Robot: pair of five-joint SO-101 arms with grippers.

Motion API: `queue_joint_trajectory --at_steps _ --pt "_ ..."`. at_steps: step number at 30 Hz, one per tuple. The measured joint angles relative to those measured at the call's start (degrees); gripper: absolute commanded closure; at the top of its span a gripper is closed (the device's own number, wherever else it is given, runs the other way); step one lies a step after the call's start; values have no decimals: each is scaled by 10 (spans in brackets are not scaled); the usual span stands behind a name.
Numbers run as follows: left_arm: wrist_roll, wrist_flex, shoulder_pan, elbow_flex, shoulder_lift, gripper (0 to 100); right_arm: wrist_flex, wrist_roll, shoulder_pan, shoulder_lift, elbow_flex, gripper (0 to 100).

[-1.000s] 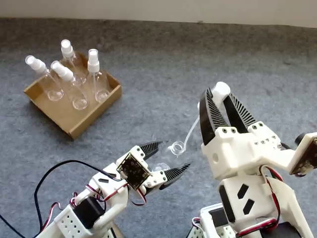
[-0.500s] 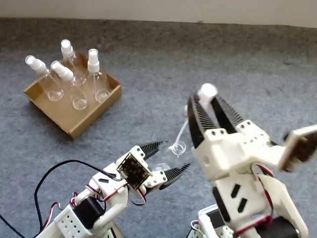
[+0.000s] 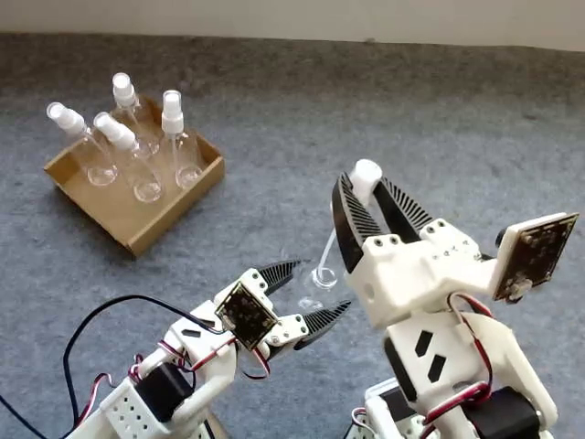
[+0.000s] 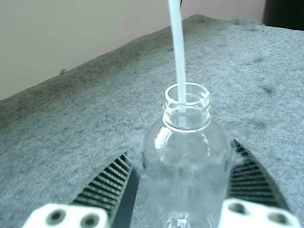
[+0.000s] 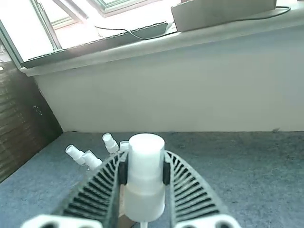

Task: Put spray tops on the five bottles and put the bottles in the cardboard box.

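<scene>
Since the dip tube (image 4: pixel 176 47) is sitting partly inside the open neck, we are judging the step in hand to be seating the last spray top (image 5: pixel 145 175) on the bottle (image 4: pixel 186 156). To do it well, we are wanting to lower the top straight along the bottle's axis, so the tube is not bending against the rim, before fastening the collar down. Our left hand (image 3: pixel 315 291) is clenching the bottle's body between both fingers, well apart from the cardboard box (image 3: pixel 108 212) on the side toward the arms; whether it is touching the desk (image 3: pixel 457 91) we cannot tell. Our right hand (image 3: pixel 366 189) is gripping the white top just above. The bottle is looking clear, round-shouldered and empty, with a ringed neck, while four capped bottles (image 3: pixel 137 146) are sitting in the box.
</scene>
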State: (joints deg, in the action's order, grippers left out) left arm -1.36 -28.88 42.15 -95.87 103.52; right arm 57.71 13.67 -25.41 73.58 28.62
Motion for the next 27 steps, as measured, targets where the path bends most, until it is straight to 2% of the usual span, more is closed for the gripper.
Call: queue_joint_trajectory --at_steps 3,6,9,15,27 --pt "0 0 0 0 0 793 26 -51 -2 -2 27 995" --pt "0 0 0 0 0 793 50 -71 -2 -6 38 995" --pt "0 0 0 0 0 793 64 -76 -4 -1 38 978" --pt "0 0 0 0 0 793 68 -76 -5 -1 38 851" --pt "0 0 0 0 0 793 68 -76 -7 -1 38 847"
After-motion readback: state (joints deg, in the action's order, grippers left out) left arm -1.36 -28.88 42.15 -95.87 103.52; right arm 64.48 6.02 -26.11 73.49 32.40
